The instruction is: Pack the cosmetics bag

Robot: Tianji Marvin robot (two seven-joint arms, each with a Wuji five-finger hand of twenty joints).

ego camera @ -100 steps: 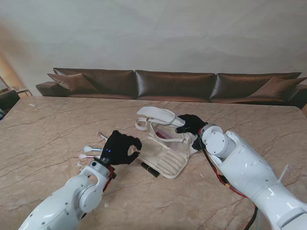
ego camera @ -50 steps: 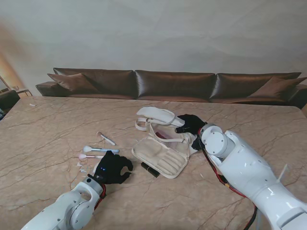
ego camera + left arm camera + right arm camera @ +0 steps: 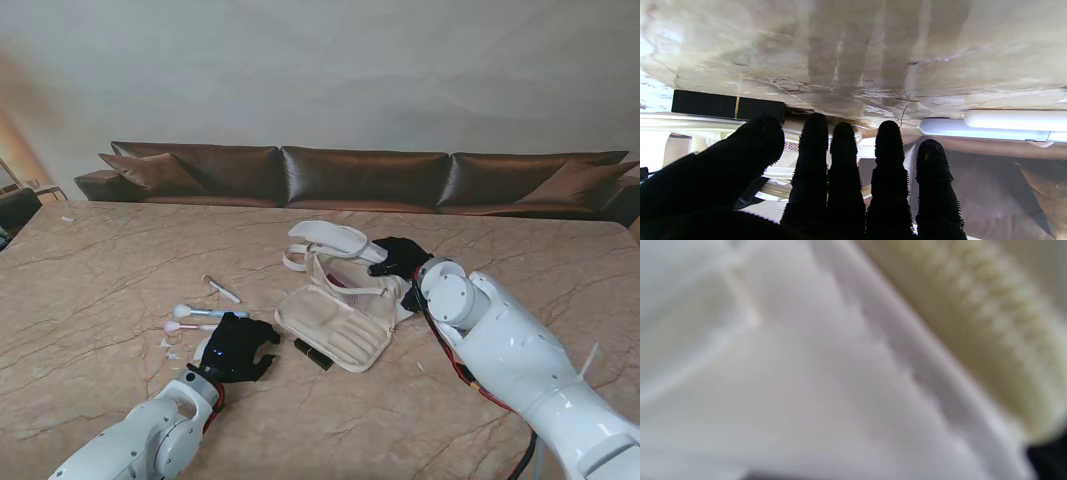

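The cream cosmetics bag (image 3: pixel 335 325) lies open in the middle of the table, its ribbed flap spread flat toward me. My right hand (image 3: pixel 398 258) is closed on the bag's far right rim; its wrist view shows only blurred white fabric (image 3: pixel 790 380) and a cream zipper (image 3: pixel 973 326). My left hand (image 3: pixel 238 345) hovers palm down, open and holding nothing, just left of the flap. A black lipstick tube (image 3: pixel 313 353) (image 3: pixel 728 106) lies beside its thumb. Just beyond its fingers (image 3: pixel 888 160) lie a pale blue brush (image 3: pixel 205 312) (image 3: pixel 987 131) and a pink-tipped one (image 3: pixel 180 326).
A thin white stick (image 3: pixel 222 289) lies farther from me on the left. A white strap or pouch (image 3: pixel 325 238) sits behind the bag. A brown sofa (image 3: pixel 360 175) runs along the table's far edge. Small white scraps (image 3: pixel 168 345) lie by the brushes.
My left hand has drawn back from the bag's flap toward me and dropped low over the table near the brushes. The flap now lies uncovered. The right hand stays on the bag.
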